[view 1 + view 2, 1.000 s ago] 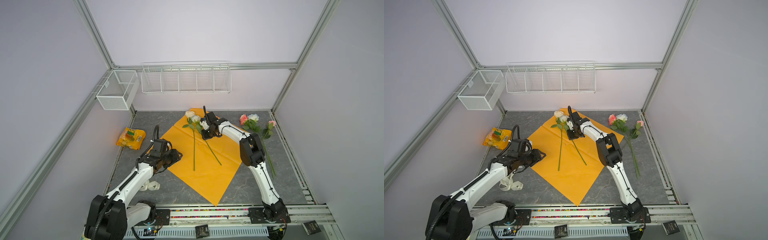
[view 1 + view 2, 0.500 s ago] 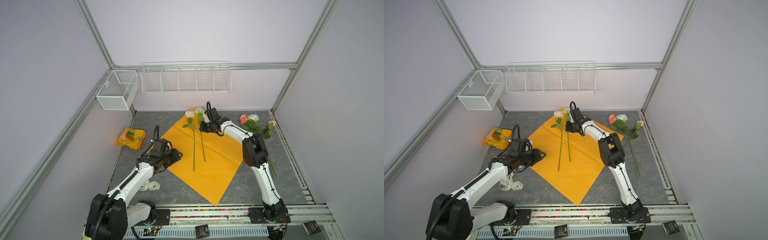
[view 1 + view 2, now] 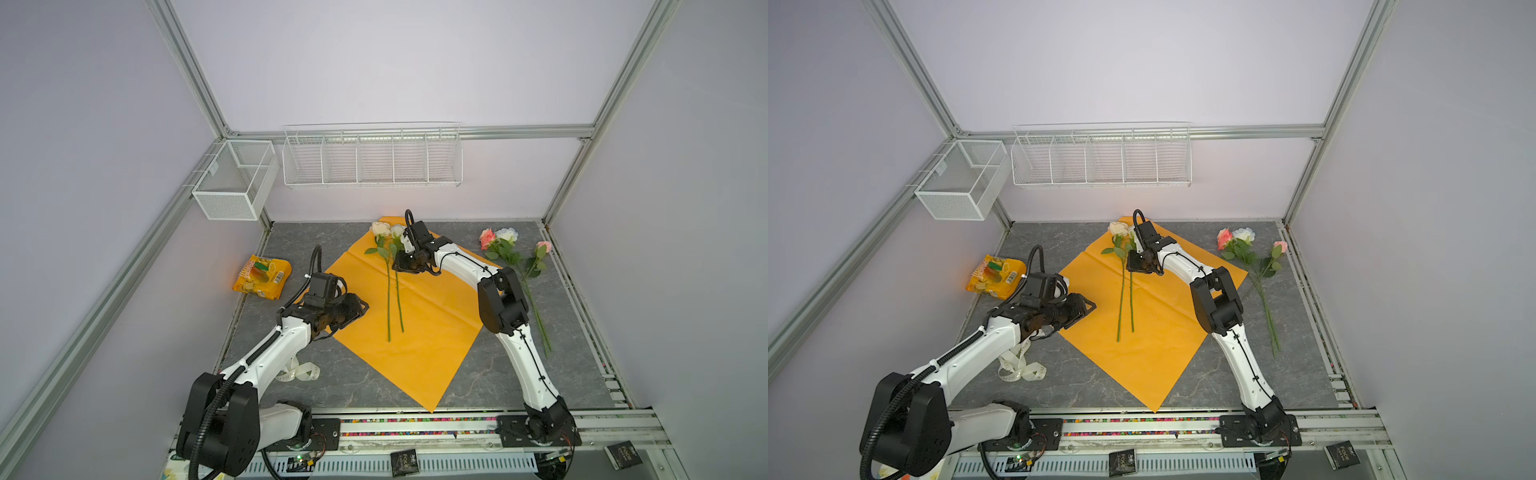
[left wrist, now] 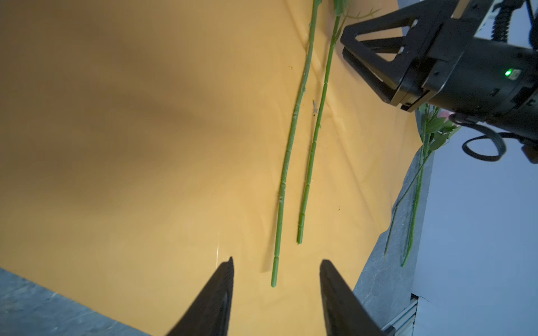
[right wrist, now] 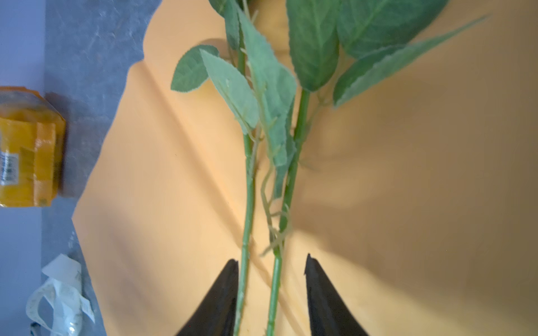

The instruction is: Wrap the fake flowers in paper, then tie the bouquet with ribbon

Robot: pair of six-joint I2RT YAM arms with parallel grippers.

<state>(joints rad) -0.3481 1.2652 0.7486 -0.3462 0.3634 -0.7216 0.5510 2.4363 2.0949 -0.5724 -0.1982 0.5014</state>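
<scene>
The bouquet of fake flowers lies loose in two groups. Two cream roses (image 3: 388,230) rest on an orange paper sheet (image 3: 432,332), their long green stems (image 3: 1126,299) side by side. My right gripper (image 3: 401,266) stands over the upper stems, open; in the right wrist view both stems (image 5: 286,197) run between its fingers (image 5: 221,296), ungripped, one brushing a finger. My left gripper (image 3: 363,307) hovers open over the paper's left corner; in the left wrist view the stem ends (image 4: 273,279) lie just ahead of it. Pink and white roses (image 3: 505,249) lie on the table to the right.
A yellow snack bag (image 3: 262,276) lies at the left on the grey table, and a cream ribbon (image 3: 301,372) beside my left arm. Two white wire baskets (image 3: 372,160) hang on the back and left walls. A rail runs along the front edge.
My right gripper swung the second rose from a slant to lie parallel beside the first, then opened and let go of its stem. The left arm has moved slightly.
</scene>
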